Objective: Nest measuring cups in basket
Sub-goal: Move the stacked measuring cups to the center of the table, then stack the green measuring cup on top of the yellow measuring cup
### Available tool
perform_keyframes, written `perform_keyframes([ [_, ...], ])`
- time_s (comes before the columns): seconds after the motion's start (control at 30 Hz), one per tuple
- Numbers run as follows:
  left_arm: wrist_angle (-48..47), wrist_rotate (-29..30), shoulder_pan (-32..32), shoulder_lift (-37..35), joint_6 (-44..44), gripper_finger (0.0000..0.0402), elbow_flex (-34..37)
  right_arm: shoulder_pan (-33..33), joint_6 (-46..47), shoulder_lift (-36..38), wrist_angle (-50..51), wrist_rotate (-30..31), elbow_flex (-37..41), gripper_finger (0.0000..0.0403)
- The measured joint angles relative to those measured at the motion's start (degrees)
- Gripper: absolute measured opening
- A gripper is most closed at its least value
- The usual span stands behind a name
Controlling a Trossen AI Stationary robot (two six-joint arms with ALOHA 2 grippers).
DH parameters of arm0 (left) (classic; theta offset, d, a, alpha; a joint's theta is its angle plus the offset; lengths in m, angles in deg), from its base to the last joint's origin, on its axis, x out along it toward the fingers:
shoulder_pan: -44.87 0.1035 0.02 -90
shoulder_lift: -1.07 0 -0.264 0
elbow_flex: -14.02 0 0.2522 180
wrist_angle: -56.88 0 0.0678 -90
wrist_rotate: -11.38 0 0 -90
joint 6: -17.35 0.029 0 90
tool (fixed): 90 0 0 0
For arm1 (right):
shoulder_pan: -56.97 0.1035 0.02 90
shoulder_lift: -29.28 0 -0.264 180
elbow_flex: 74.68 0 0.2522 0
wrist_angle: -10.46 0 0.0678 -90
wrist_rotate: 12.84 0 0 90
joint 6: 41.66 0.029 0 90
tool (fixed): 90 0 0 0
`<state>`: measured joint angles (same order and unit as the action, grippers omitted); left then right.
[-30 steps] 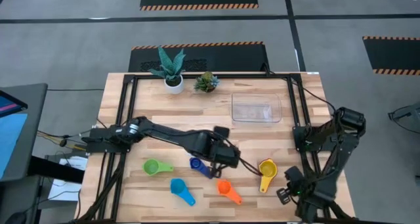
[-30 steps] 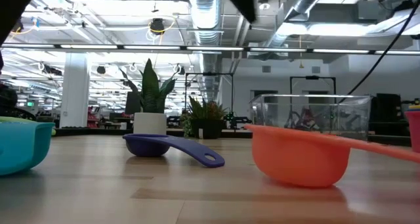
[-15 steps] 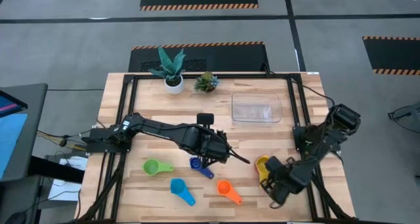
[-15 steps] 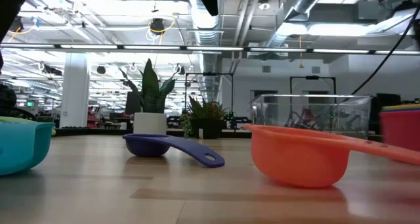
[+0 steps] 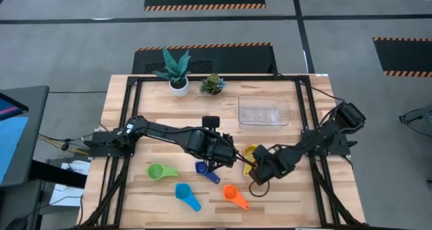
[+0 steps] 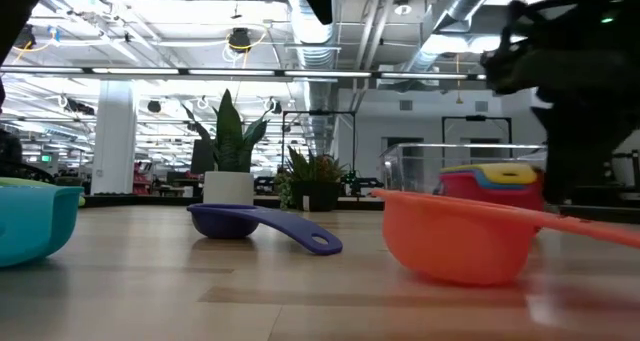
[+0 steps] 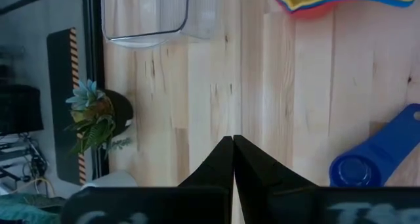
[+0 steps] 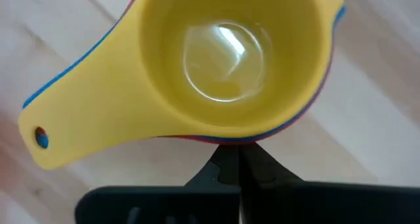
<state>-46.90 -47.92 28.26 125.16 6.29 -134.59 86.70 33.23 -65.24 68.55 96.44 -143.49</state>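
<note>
Both my arms reach over the middle of the wooden tabletop.

My clenched right pincer touches the yellow-topped stack of plastic measuring cups; my left pincer, clenched and empty, hovers well above the table. The clear plastic basket has open boards in front.

table – pale wood, matt | yellow cup – glossy plastic | basket – clear plastic
</note>
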Motion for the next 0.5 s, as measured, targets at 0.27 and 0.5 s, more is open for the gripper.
perform_keyframes([
  [0.27, 0.0, 0.0, 0.0, 0.0, -0.7, 0.0, 0.0, 0.4, 3.2, 1.7, 0.0, 4.7, -0.1, 0.0008],
  [0.5, 0.0, 0.0, 0.0, 0.0, -0.7, 0.0, 0.0, 2.7, 8.1, 7.8, 1.3, 11.3, -0.1, 0.0007],
])
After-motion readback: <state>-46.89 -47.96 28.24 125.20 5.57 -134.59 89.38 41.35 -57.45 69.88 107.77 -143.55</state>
